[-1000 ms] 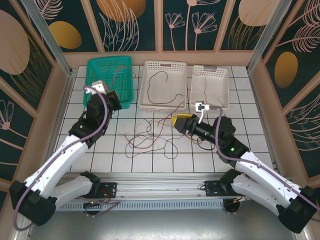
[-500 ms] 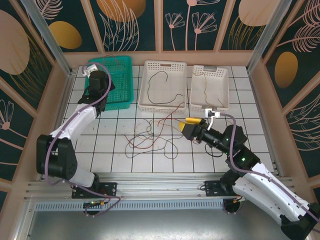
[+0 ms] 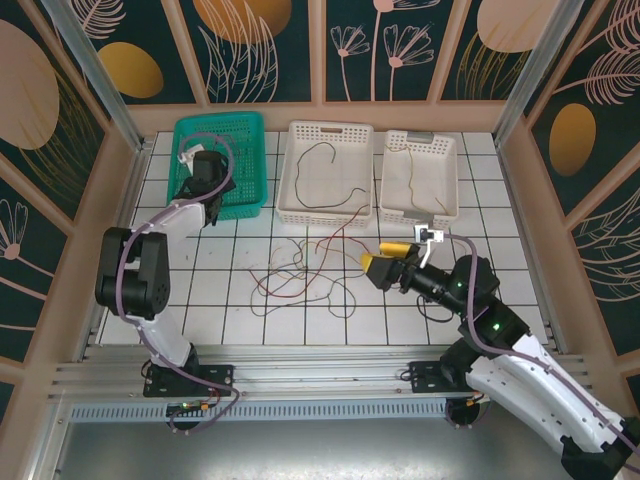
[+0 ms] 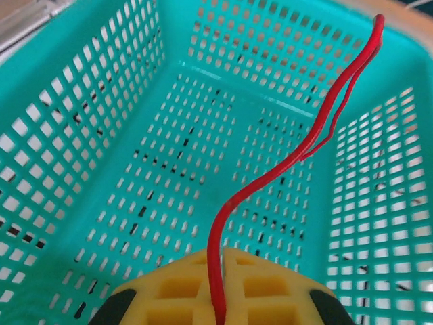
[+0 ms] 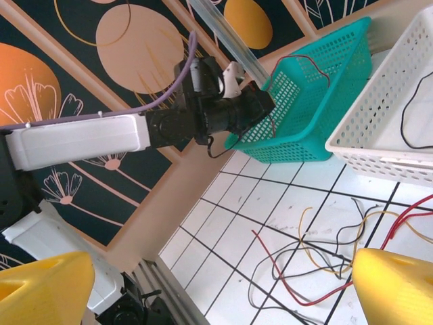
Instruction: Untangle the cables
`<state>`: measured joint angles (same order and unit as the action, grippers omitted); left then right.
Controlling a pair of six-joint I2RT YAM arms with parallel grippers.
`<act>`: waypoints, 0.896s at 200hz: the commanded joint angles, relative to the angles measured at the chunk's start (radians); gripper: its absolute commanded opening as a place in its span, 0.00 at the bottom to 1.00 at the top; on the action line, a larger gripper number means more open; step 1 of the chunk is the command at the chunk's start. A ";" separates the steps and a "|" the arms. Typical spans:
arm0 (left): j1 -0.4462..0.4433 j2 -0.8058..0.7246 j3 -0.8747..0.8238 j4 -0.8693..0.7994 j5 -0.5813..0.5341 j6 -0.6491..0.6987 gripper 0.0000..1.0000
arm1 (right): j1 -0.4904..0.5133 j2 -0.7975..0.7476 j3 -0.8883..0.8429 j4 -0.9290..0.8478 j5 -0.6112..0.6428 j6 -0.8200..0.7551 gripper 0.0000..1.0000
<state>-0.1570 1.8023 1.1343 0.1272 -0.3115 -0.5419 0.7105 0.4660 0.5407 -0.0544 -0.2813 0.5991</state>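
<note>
Left wrist view: left gripper clamped on a red cable, yellow waffle-gridded pads pressed together around it at the bottom edge. Climbs from the pads, kinks to the right, then runs as a doubled strand to the upper right corner. Behind the strand, perforated floor and walls of the teal basket, with the claw poised over its inside. In the top external view, sits over the near left part of that basket at the far left of the tiled table, with the arm stretched well forward of its base. Right wrist view: right gripper spread wide, one yellow finger at lower left and its mate at lower right, tile and loose wire visible in the gap. Hovers high, just right of the tangled cables: red, tan and dark strands looped over one another on the tiles mid-table, well below the fingers. Beyond the tangle, along the far edge, a middle white basket holding a dark cable, and beside it a right white basket holding a tan cable. One red strand of the tangle reaching toward the front wall of the middle white basket.
</note>
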 commanded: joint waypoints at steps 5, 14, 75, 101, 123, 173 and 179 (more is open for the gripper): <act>0.008 0.029 0.092 -0.010 -0.013 0.011 0.00 | 0.009 -0.036 0.038 -0.044 -0.011 -0.029 0.98; 0.007 0.034 0.108 -0.022 -0.008 0.014 0.00 | 0.009 -0.042 0.034 -0.049 -0.007 -0.028 0.98; 0.009 0.116 0.151 -0.098 0.010 0.002 0.00 | 0.009 -0.027 0.032 -0.034 -0.017 -0.031 0.99; 0.009 0.118 0.167 -0.121 0.022 0.014 0.17 | 0.009 -0.025 0.031 -0.036 -0.019 -0.035 0.99; 0.010 0.105 0.179 -0.137 0.035 0.022 0.32 | 0.009 -0.023 0.016 -0.025 -0.019 -0.029 0.99; 0.010 0.027 0.236 -0.209 0.098 0.045 0.73 | 0.009 0.047 -0.001 -0.057 0.036 -0.012 0.99; 0.010 0.011 0.242 -0.220 0.101 0.048 0.77 | 0.010 0.060 -0.006 -0.057 0.042 -0.008 0.99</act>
<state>-0.1551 1.9057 1.3270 -0.0360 -0.2443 -0.5167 0.7143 0.4835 0.5434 -0.0925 -0.2775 0.5823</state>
